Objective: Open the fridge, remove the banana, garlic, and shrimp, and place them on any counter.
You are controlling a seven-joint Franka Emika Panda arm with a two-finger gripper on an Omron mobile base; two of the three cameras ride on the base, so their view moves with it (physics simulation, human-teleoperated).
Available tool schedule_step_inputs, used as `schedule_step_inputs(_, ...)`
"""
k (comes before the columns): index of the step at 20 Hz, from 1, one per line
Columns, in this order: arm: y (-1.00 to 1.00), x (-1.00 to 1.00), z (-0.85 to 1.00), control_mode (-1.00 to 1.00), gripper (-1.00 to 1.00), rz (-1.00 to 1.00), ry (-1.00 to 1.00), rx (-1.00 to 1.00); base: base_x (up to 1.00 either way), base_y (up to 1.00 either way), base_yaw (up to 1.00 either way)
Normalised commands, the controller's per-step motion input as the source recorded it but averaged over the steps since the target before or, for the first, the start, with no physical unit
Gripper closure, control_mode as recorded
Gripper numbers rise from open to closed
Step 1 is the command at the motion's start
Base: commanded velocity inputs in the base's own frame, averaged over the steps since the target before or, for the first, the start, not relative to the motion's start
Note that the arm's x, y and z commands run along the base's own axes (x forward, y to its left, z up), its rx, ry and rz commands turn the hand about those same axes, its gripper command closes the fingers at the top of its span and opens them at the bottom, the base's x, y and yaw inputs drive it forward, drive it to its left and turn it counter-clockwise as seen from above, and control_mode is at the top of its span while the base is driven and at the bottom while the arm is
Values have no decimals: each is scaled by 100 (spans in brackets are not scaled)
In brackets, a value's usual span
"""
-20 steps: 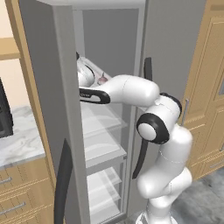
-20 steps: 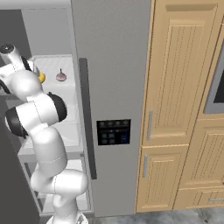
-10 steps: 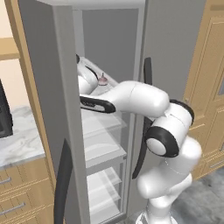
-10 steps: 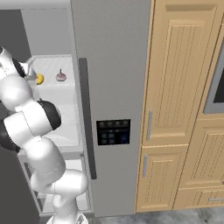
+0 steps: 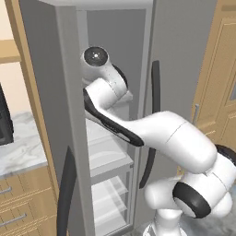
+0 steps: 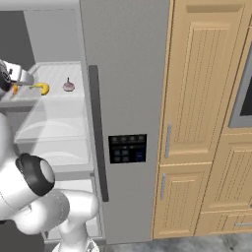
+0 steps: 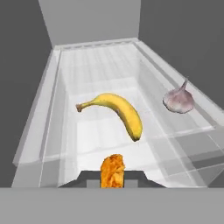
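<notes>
The grey fridge (image 6: 129,74) has its left door (image 5: 50,92) swung open, and my arm reaches onto an upper white shelf (image 7: 144,65). In the hand view my gripper (image 7: 113,178) is shut on the small orange shrimp (image 7: 113,168), at the shelf's near end. Just beyond it lies the yellow banana (image 7: 118,114), and the pinkish-white garlic (image 7: 178,99) sits to the right by the shelf's edge. From the right base view the gripper (image 6: 19,84) is at the shelf's left, with the banana (image 6: 43,88) and the garlic (image 6: 68,86) to its right.
Tall light wood cabinets (image 6: 197,98) stand right of the fridge. A marble-topped drawer unit (image 5: 18,147) with a black appliance (image 5: 3,120) is to the left of the open door. Lower white fridge shelves (image 5: 108,156) sit beneath my arm.
The jaws have closed the last bit onto the shrimp. My arm has folded, its elbow swinging out toward the cameras while the hand draws back toward the fridge's opening.
</notes>
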Motion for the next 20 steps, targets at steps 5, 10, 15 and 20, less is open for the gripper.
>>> schedule_step_inputs(5,-89,-99,-9,-100,100,-3,2,0,0,0,0)
schedule_step_inputs(10,-75,-69,-38,-100,100,0,4,0,0,0,0)
schedule_step_inputs(15,-16,-14,-12,100,100,0,1,0,-56,-22,-2)
schedule_step_inputs(20,0,0,0,100,100,0,0,0,-100,-50,-21)
